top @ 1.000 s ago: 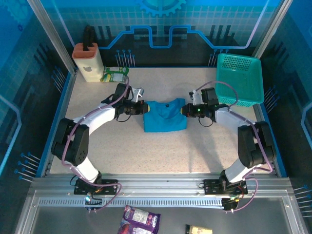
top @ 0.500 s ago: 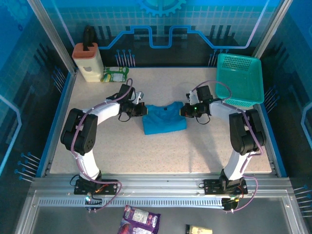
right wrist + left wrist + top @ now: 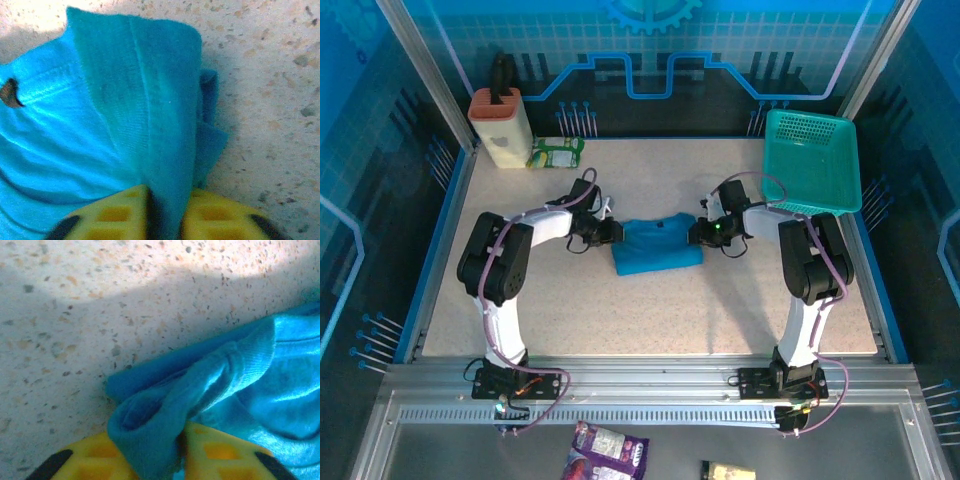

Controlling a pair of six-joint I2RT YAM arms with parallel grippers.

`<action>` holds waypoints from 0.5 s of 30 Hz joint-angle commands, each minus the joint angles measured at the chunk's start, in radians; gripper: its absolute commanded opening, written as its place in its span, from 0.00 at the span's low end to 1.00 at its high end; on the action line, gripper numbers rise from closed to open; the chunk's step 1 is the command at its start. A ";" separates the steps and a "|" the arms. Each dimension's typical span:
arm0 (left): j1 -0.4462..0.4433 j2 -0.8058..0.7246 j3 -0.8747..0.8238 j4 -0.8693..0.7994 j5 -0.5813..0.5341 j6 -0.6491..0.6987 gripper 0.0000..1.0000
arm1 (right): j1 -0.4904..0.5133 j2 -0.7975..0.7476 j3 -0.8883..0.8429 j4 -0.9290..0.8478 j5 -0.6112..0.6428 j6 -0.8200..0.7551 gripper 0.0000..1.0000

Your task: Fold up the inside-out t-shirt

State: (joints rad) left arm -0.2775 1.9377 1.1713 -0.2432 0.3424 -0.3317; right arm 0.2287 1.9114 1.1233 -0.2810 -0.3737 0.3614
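Observation:
The blue-teal t-shirt (image 3: pixel 660 245) lies in a compact folded bundle at the middle of the table. My left gripper (image 3: pixel 610 231) is at its left end, low on the table. A bunched fold of the t-shirt (image 3: pixel 150 415) sits between its yellow fingers (image 3: pixel 220 450), with a thin dark slit beside the right one. My right gripper (image 3: pixel 698 232) is at the bundle's right end. A flat fold of the t-shirt (image 3: pixel 150 110) runs between its fingers (image 3: pixel 115 215), with a dark gap next to the left one. Both grippers (image 3: pixel 150 442) (image 3: pixel 167 202) stand slightly open around the cloth.
A teal mesh basket (image 3: pixel 812 160) stands at the back right, close behind the right arm. A tan container (image 3: pixel 500 125) and a green packet (image 3: pixel 557 152) are at the back left. Speckled table stretches in front of the bundle. Snack packets (image 3: pixel 608 450) lie below the rail.
Both grippers carried the shirt's ends slightly toward the bases and down onto the table, leaving the bundle shorter front to back. Their jaws have loosened from shut.

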 commanded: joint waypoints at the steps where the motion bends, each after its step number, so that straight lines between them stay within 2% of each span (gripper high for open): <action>1: 0.017 -0.098 0.025 -0.048 -0.035 -0.013 0.35 | -0.003 -0.077 0.009 -0.080 0.051 0.010 0.36; 4: 0.014 -0.182 0.038 -0.106 -0.026 -0.023 0.41 | -0.002 -0.154 0.006 -0.126 0.072 0.021 0.44; 7: -0.014 -0.230 0.049 -0.156 -0.006 -0.030 0.40 | -0.003 -0.192 0.020 -0.185 0.060 0.065 0.45; 10: -0.063 -0.220 0.056 -0.191 0.050 -0.072 0.30 | 0.001 -0.179 0.028 -0.200 -0.097 0.103 0.40; 12: -0.105 -0.201 0.037 -0.182 0.071 -0.117 0.22 | 0.008 -0.157 0.009 -0.160 -0.245 0.144 0.35; 15: -0.158 -0.164 0.011 -0.162 0.079 -0.158 0.11 | 0.018 -0.121 -0.040 -0.066 -0.405 0.199 0.28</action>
State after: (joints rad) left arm -0.3981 1.7321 1.2156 -0.3622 0.3756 -0.4271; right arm 0.2302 1.7493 1.1248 -0.3870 -0.5629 0.4858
